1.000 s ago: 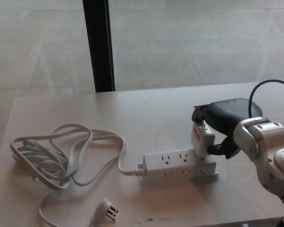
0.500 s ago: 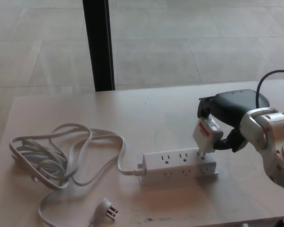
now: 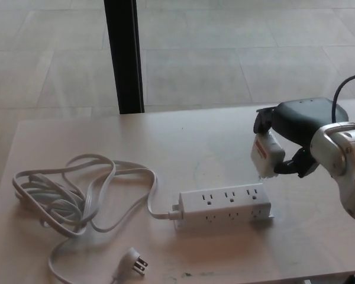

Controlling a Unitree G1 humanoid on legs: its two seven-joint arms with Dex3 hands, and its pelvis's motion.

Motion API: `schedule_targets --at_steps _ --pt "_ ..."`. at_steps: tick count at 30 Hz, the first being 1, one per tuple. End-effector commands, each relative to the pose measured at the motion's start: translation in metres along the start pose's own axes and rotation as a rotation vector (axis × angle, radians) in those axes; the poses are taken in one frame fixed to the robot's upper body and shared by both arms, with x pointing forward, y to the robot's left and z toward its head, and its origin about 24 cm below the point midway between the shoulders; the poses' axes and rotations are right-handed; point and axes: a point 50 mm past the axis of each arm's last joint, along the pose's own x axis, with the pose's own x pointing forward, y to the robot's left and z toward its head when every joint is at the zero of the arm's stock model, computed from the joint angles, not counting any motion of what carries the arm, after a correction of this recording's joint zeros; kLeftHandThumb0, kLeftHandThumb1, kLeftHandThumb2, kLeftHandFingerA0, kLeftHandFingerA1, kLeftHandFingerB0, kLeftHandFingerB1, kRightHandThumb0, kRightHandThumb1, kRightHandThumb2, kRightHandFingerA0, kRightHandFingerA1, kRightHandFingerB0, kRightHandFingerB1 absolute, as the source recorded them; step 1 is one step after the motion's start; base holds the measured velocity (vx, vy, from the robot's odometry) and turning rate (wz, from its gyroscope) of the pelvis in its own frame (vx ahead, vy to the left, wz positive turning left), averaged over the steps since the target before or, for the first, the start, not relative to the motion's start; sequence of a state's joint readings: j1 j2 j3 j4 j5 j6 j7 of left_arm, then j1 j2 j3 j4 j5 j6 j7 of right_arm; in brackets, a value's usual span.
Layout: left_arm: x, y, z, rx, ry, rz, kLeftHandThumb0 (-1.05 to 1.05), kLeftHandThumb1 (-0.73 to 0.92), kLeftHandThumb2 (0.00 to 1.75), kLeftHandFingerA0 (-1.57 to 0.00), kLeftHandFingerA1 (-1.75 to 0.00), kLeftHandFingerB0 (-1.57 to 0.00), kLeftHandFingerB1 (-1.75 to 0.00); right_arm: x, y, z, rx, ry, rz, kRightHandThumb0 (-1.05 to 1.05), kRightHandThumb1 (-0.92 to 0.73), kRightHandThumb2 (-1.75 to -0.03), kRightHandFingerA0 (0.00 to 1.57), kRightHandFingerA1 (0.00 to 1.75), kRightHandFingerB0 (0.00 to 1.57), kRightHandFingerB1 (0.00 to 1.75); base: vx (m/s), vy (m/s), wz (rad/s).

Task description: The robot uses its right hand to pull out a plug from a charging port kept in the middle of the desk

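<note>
A white power strip (image 3: 225,204) lies in the middle of the pale desk (image 3: 183,145), its sockets facing up and toward me. My right hand (image 3: 293,139) comes in from the right and is shut on a white plug block with a red label (image 3: 266,155). The plug hangs tilted just above the strip's right end, clear of the sockets. The strip's white cord (image 3: 77,195) runs left into a loose coil and ends in a pronged plug (image 3: 135,260) near the front edge. My left hand does not show.
A black post (image 3: 124,56) stands behind the desk's far edge, over a tiled floor. A black cable (image 3: 343,86) loops above my right wrist. The desk's front edge runs some way below the strip.
My right hand has lifted up and to the right with the plug. The plug sat in the strip's right-end socket a second ago and now hangs free above it.
</note>
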State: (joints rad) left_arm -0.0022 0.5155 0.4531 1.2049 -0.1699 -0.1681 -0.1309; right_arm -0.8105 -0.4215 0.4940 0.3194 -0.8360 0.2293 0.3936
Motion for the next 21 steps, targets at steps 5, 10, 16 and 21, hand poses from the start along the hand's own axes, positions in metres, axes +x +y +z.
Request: schedule_targets --at_steps 5,10,16,21 --pt "-0.002 0.005 -0.001 0.002 -0.01 0.014 -0.87 0.92 0.77 -0.75 -0.53 -0.56 -0.42 -0.016 -0.013 -0.061 -0.009 0.123 -0.055 -0.38 -0.63 -0.83 0.93 1.74 0.68 0.57 0.0 0.0 0.0" --pt "-0.002 0.005 -0.001 -0.003 -0.015 0.017 -0.86 0.92 0.8 -0.75 -0.53 -0.55 -0.43 -0.027 0.004 -0.094 -0.017 0.223 -0.015 -0.34 -0.61 -0.87 0.92 1.7 0.72 0.58 0.0 0.0 0.0" --pt "-0.002 0.005 -0.002 0.012 -0.015 0.011 -0.89 0.92 0.8 -0.74 -0.53 -0.55 -0.43 -0.035 0.026 -0.103 -0.006 0.243 0.029 -0.43 -0.65 -0.78 0.93 1.7 0.71 0.54 0.0 0.0 0.0" --pt "-0.001 0.004 -0.001 0.007 -0.01 0.011 -0.88 0.92 0.84 -0.73 -0.51 -0.52 -0.42 -0.035 0.046 -0.095 -0.07 0.182 0.057 -0.41 -0.63 -0.83 0.91 1.74 0.77 0.95 0.0 0.0 0.0"
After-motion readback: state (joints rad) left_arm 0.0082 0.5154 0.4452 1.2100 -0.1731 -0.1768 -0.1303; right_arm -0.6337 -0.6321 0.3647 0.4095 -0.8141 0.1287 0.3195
